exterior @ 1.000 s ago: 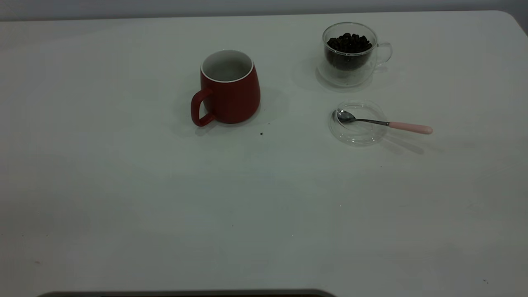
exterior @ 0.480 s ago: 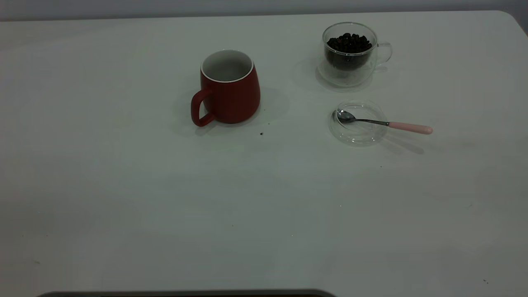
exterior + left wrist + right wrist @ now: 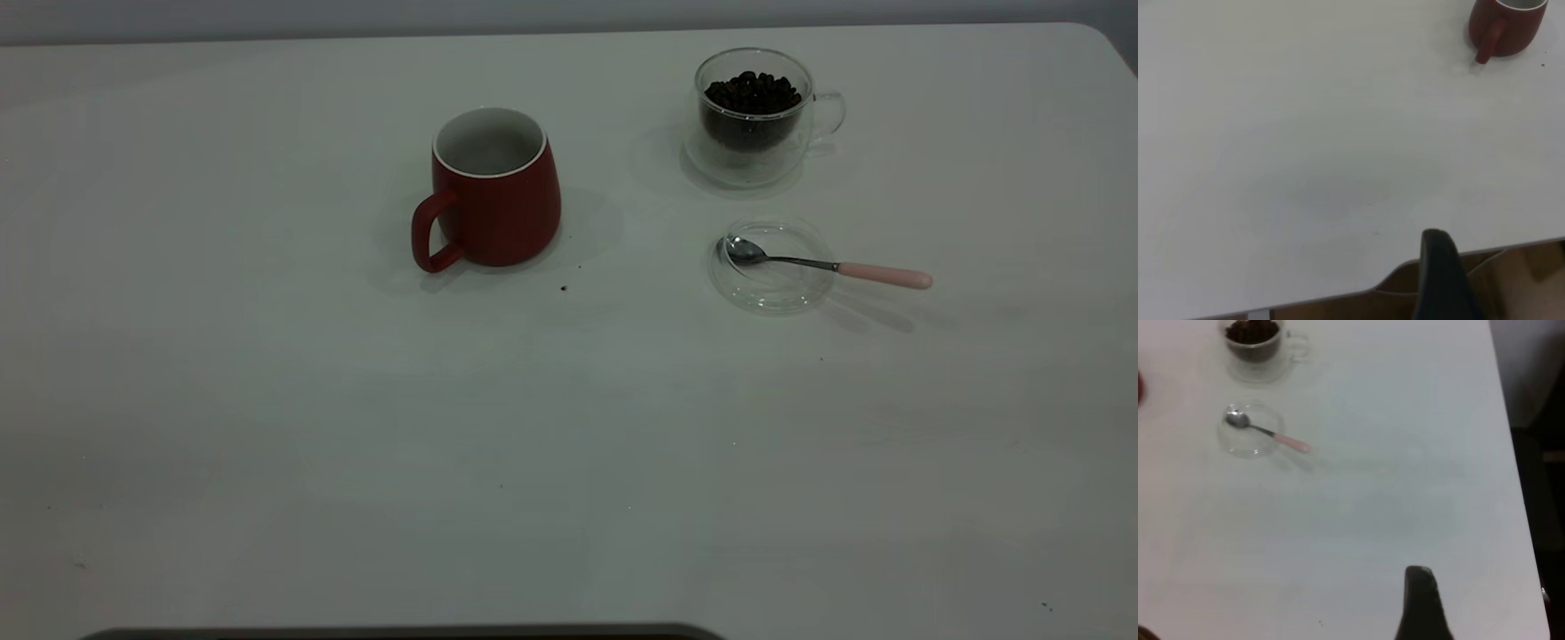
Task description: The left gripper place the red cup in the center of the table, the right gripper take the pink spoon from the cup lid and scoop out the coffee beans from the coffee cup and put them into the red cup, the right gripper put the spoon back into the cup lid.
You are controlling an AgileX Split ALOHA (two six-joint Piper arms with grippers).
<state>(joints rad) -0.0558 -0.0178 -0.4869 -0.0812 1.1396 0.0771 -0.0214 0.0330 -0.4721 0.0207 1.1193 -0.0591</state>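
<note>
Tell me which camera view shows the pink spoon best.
The exterior view: the pink spoon shows clearly, its bowl resting in the cup lid and its pink handle reaching out past the rim. The right wrist view shows it farther off, lying the same way. The left wrist view does not show it, only the red cup.

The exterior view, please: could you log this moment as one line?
mug: upright, mid-table, looks empty | spoon: bowl in lid | beans: in glass cup | grippers: out of exterior view
</note>
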